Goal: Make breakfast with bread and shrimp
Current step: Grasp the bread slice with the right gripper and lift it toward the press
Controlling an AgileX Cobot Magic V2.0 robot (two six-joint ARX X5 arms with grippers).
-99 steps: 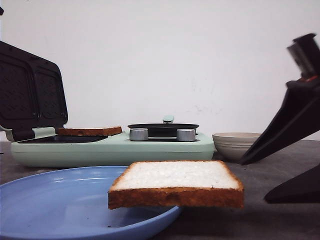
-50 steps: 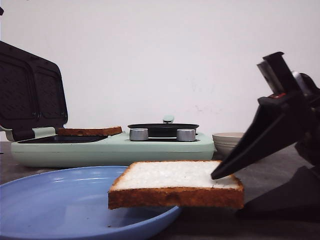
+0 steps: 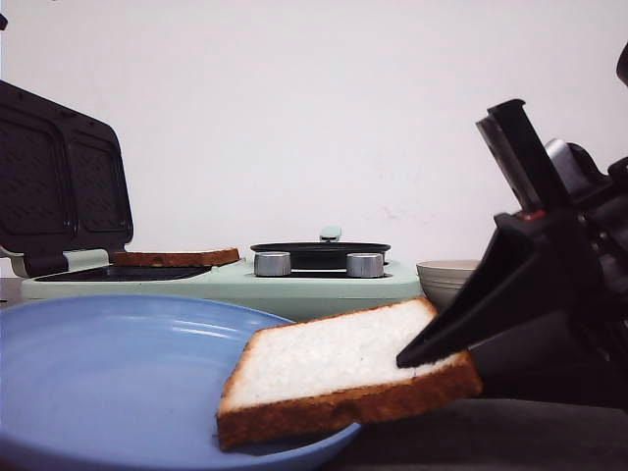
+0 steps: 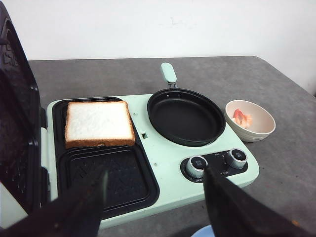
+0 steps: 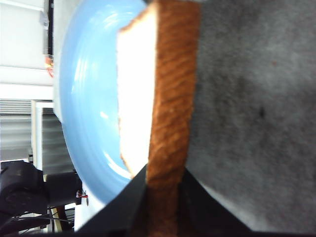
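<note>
One bread slice lies tilted, its near left corner on the blue plate and its right edge raised. My right gripper is shut on that right edge; the right wrist view shows the brown crust pinched between both fingers. The second slice lies on the far grill plate of the green breakfast maker. The shrimp lie in a cream bowl to the maker's right. My left gripper is open and empty above the maker's front edge.
The maker's black lid stands open at the left. A round black pan with a green handle sits on the maker, two silver knobs in front of it. The near grill plate is bare. Grey table surrounds it.
My right gripper came in from the right, closed on the bread's right edge and raised it, so the slice now tilts. The blue plate now stands higher in view.
</note>
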